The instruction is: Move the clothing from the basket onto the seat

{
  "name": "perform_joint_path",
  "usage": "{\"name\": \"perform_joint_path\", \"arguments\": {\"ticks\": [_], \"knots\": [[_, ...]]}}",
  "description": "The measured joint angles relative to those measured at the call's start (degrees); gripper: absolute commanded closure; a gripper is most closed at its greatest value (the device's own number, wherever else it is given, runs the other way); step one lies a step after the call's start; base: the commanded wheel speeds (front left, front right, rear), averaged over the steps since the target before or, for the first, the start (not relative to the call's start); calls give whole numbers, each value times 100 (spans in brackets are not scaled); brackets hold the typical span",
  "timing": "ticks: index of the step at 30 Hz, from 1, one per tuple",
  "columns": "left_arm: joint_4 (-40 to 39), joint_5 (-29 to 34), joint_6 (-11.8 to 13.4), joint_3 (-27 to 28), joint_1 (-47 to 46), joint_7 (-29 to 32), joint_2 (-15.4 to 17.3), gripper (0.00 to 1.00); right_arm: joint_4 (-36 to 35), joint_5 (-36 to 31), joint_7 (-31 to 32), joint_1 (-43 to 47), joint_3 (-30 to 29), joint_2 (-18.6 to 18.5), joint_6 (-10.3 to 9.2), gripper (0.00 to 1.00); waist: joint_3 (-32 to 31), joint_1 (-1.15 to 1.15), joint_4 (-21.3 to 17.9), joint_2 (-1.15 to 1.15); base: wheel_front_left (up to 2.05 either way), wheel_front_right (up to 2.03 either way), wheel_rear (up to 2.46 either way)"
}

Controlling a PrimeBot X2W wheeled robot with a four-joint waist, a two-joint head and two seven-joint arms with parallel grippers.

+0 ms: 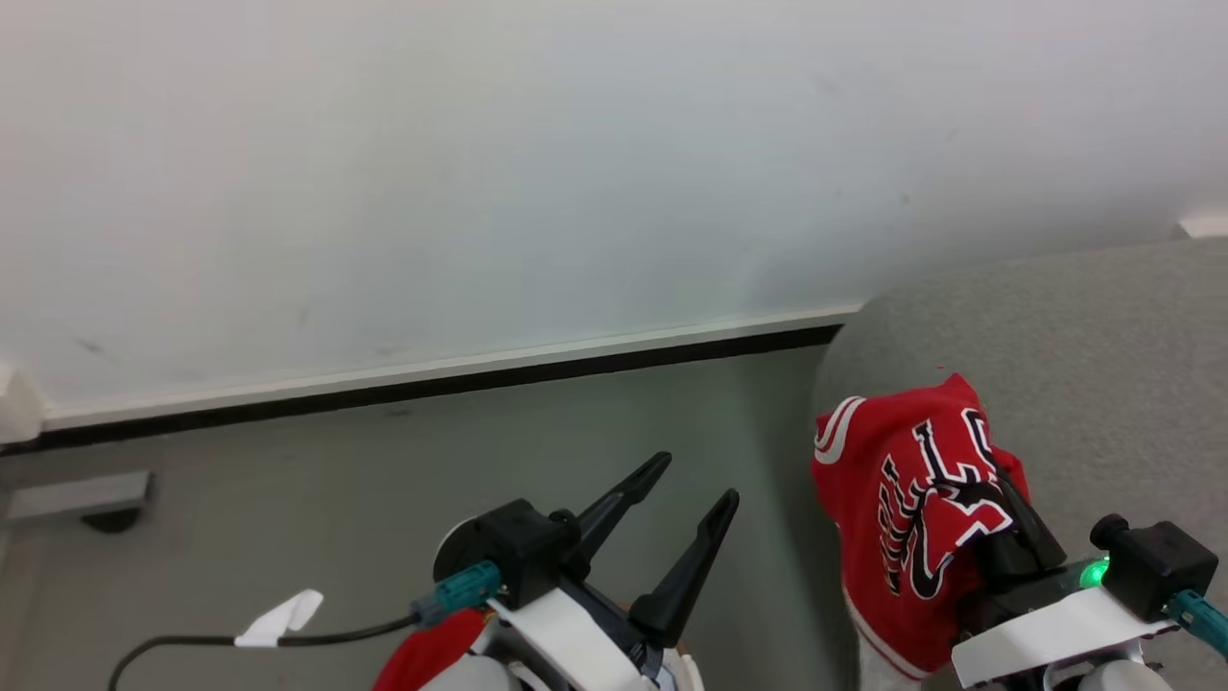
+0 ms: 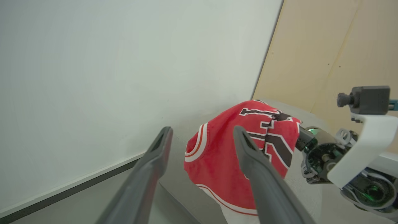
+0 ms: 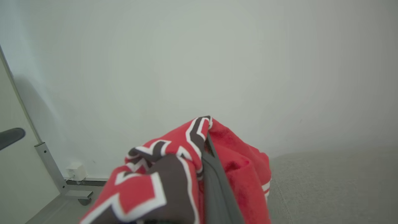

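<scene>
Left gripper (image 1: 696, 477) fingers spread, empty; right gripper (image 1: 1003, 491) clamps jersey (image 1: 887, 461) (draped) at seat (image 1: 1103, 365) edge.

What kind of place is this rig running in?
Probably a sparse indoor test room staged like a living space: a grey fabric sofa by a bare white wall with a baseboard, a grey floor, and a wheeled metal frame.

A plain white wall (image 1: 480, 144) meets the grey floor (image 1: 288, 518) at a white skirting (image 1: 432, 369) edged dark below. A grey metal foot (image 1: 77, 494) sits far left.
</scene>
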Motion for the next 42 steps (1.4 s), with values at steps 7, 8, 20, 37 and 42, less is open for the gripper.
{"name": "perform_joint_path", "arguments": {"ticks": [7,8,20,37,42], "knots": [[162,83,15,41,-2,-165,16,0,-347,10,0,258,-242,47,0,100,126,0,-789,0,0,0,0],[193,83,15,59,-2,-179,18,0,-385,9,1,296,-260,60,0,100,146,0,-895,0,0,0,0],[401,221,-27,42,-128,-307,-26,0,-706,-46,83,396,-584,112,0,100,426,0,-1544,0,0,0,0],[383,592,-51,-60,-761,-167,83,0,-573,192,759,-1237,-1471,-385,0,100,1347,0,-1026,0,0,0,0],[300,646,-60,-33,-971,-91,178,0,-231,370,1013,-2145,-1855,-879,0,100,1856,1,-782,0,0,0,0]]}}
